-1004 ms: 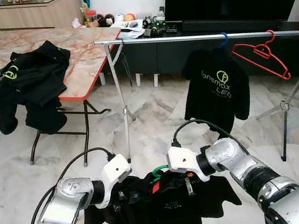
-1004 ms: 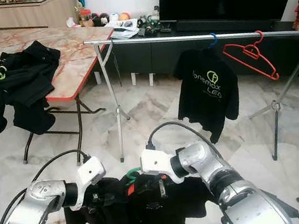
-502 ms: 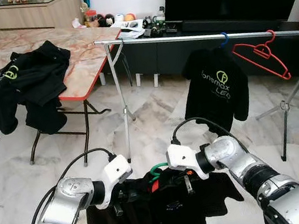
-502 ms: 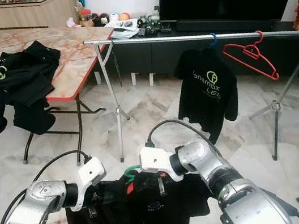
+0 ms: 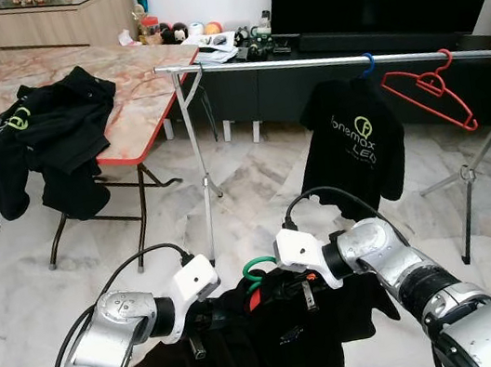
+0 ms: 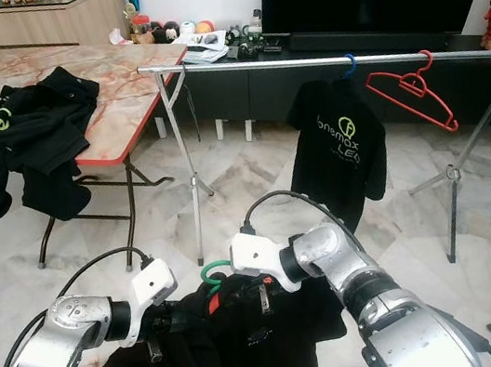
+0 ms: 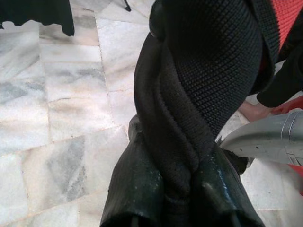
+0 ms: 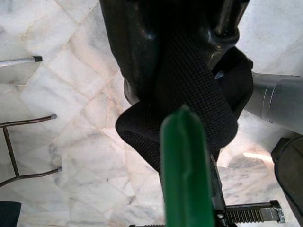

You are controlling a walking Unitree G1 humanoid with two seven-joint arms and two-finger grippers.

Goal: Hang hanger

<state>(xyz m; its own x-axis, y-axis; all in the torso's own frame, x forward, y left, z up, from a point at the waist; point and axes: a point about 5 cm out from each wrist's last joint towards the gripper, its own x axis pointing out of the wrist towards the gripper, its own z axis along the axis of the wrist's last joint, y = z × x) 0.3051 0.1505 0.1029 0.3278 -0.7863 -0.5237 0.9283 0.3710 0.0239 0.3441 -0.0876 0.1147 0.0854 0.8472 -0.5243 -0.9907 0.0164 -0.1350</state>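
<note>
Left eye view: shirt (image 5: 282, 347) on green hanger (image 5: 256, 269) was clenched by left gripper (image 5: 196, 322) and right gripper (image 5: 294, 290); hook should be kept upright toward far rail (image 5: 319, 61).

Two silver jointed arms, white wrist blocks; looping black cables; glossy black fingers (image 7: 142, 189)
</note>
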